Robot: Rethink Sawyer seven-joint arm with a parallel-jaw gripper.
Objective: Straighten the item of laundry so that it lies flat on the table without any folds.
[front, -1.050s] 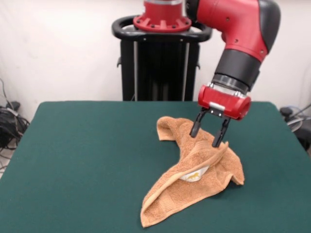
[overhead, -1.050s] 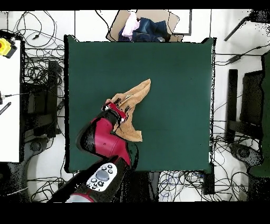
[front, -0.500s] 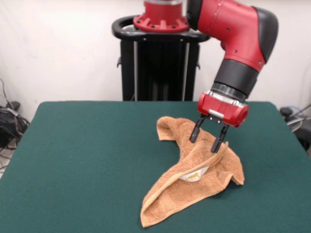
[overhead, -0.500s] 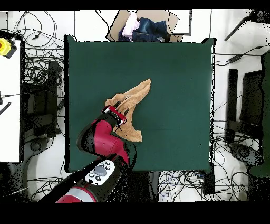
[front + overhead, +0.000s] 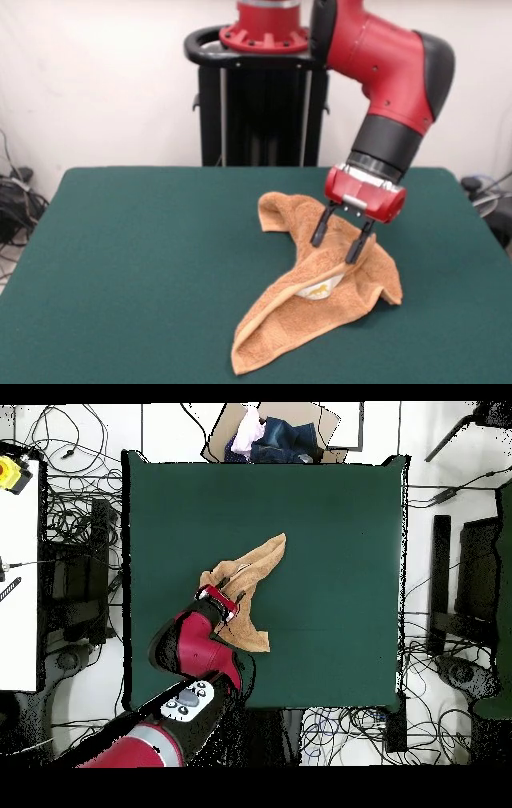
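The red and black gripper [image 5: 337, 244], its 2 dark fingers spread and holding nothing, is hanging directly over the raised ridge of the crumpled orange-tan terry towel [image 5: 320, 308], lying diagonally on the dark green felt table [image 5: 144, 264].

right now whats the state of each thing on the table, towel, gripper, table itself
towel: crumpled, folded over itself in a long ridge, not flat, white tag showing
gripper: open, fingers straddling the towel's raised ridge, nothing clamped
table: green top, the towel lying right of centre in the front view
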